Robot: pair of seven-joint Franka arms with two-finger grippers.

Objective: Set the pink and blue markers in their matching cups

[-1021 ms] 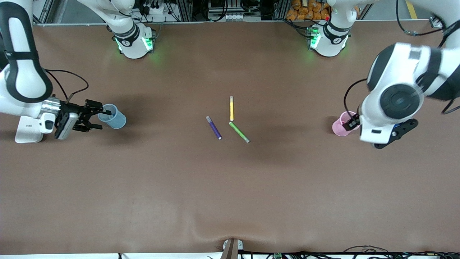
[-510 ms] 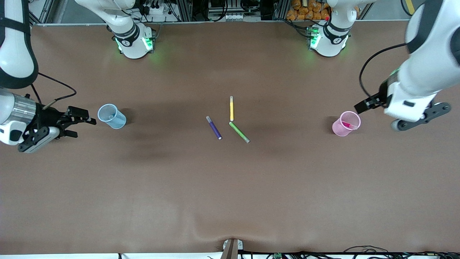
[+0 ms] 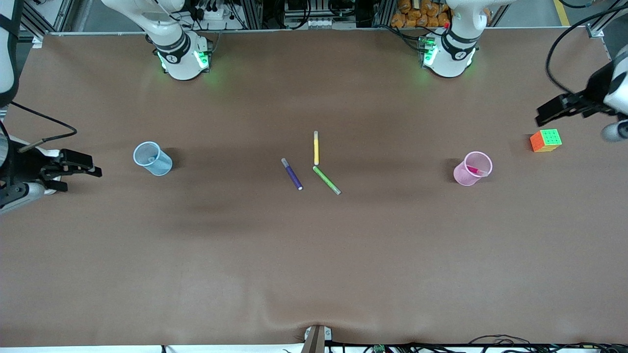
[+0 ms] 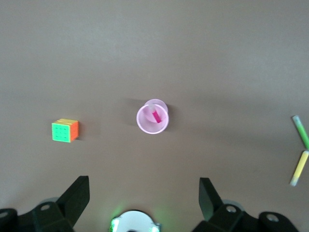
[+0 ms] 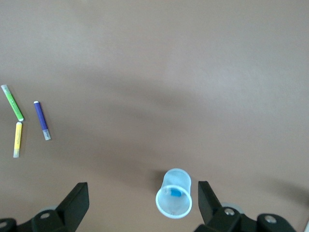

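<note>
- Both grippers have drawn back from the cups since the earlier frames: the right gripper [image 3: 93, 169], previously at the rim of the blue cup [image 3: 152, 158], is now well apart from it at the right arm's end of the table, and the left gripper [image 3: 542, 116], previously over the pink cup [image 3: 472, 168], is now up near the left arm's end.
- Pink marker [image 3: 474, 170]: lies inside the pink cup, leaning against its wall. The left wrist view confirms it [image 4: 156, 116] within the cup's rim [image 4: 153, 116].
- Blue marker [image 5: 175, 192]: lies inside the blue cup [image 5: 174, 200], visible in the right wrist view through the cup's mouth.
- Both cups stand upright and have not shifted; they are well apart, one toward each end of the table.
- Right gripper: fingers spread wide, nothing between them.
- Left gripper: fingers [image 4: 77, 194] spread wide in the left wrist view, holding nothing; it is over the table just beside a colour cube [image 3: 545, 140].
- Colour cube: now uncovered; it rests on the table between the pink cup and the left arm's end of the table.
- Purple marker [image 3: 292, 174], yellow marker [image 3: 316, 147] and green marker [image 3: 327, 180]: lie flat near the table's middle, between the two cups, in unchanged positions.
</note>
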